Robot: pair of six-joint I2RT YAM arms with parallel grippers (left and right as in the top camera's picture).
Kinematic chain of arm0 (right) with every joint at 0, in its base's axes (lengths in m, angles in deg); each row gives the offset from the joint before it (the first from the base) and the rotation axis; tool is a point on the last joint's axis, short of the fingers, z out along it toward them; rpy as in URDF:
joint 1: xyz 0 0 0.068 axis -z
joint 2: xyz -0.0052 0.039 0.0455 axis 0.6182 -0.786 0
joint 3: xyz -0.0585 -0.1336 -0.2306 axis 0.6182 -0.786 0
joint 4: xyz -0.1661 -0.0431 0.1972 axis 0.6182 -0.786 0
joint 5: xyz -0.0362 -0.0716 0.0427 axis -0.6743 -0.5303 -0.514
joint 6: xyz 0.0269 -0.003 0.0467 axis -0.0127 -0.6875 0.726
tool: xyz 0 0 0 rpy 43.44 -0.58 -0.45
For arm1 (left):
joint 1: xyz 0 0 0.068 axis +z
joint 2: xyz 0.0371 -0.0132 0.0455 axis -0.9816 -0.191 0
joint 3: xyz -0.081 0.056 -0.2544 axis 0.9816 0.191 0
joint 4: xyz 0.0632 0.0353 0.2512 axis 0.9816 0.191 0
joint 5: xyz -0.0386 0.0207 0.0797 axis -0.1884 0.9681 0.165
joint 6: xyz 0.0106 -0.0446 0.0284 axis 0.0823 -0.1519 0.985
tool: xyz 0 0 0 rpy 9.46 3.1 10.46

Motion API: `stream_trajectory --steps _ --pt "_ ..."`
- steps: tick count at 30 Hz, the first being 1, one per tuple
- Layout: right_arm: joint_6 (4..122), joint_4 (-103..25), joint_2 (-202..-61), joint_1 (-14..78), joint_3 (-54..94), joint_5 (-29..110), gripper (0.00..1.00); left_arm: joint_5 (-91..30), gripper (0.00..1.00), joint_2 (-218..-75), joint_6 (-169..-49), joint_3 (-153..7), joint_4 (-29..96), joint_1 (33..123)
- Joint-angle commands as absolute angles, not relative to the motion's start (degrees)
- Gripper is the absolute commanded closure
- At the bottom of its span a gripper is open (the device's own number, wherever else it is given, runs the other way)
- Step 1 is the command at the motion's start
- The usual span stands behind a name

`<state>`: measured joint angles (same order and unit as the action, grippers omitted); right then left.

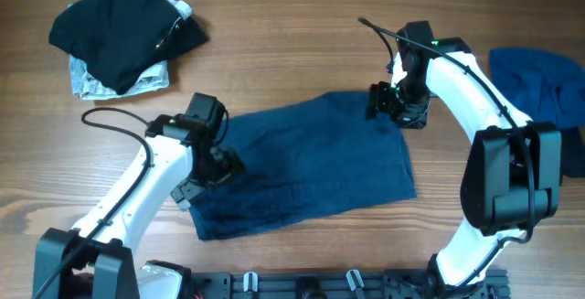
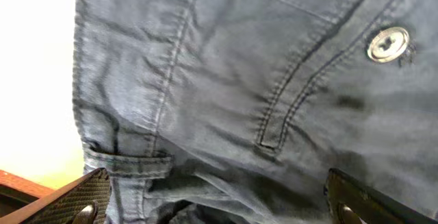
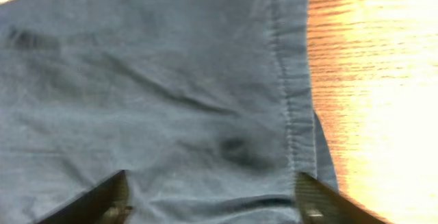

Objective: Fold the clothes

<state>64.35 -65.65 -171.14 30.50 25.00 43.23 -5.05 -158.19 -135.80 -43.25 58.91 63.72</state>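
A pair of dark blue shorts point(image 1: 311, 162) lies spread flat on the wooden table. My left gripper point(image 1: 219, 164) is open over its left end, the waistband with a belt loop, pocket seam and metal button point(image 2: 388, 44); fabric bunches between the fingers point(image 2: 219, 207). My right gripper point(image 1: 388, 105) is open over the upper right corner, its fingers straddling the hemmed edge point(image 3: 291, 114) of the shorts point(image 3: 150, 94). Neither gripper is closed on the cloth.
A stack of dark and grey clothes point(image 1: 123, 29) sits at the back left. Another blue garment point(image 1: 544, 84) lies at the right edge behind my right arm. Bare wood point(image 3: 376, 80) lies right of the hem.
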Motion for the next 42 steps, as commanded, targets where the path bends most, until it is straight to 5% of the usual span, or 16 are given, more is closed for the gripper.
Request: stream_trajectory --steps 1,4,8,16,26,32,37,42 --pt "65.53 -63.27 -170.16 30.52 19.82 40.28 0.33 -2.96 0.00 -157.53 -136.13 -43.93 59.02 66.63" --pt "65.88 -60.80 -170.16 30.52 17.32 40.28 0.37 -3.11 0.00 -157.79 -136.13 -43.43 59.50 67.57" --pt "65.72 -59.91 -170.16 30.52 17.32 40.24 0.23 -3.52 0.00 -159.06 -136.13 -40.02 56.24 68.05" --pt "65.53 -59.91 -170.16 30.52 17.32 40.28 0.20 -8.18 0.00 -163.08 -131.32 -39.84 53.25 78.02" --pt "65.05 -59.67 -170.16 30.52 17.32 40.28 0.19 -12.55 0.01 -168.31 -131.17 -39.84 50.47 78.89" --pt "65.13 -59.08 -170.16 30.52 17.32 40.28 0.21 -12.59 0.39 -170.23 -131.10 -39.84 47.93 78.89" --pt "65.13 -59.01 -170.16 30.52 17.32 40.28 0.21 -12.53 0.95 -170.23 -131.10 -39.84 44.09 78.89" --pt "65.37 -59.01 -170.16 30.52 17.32 40.26 0.21 -12.55 0.96 -170.23 -130.42 -39.87 30.67 80.66"
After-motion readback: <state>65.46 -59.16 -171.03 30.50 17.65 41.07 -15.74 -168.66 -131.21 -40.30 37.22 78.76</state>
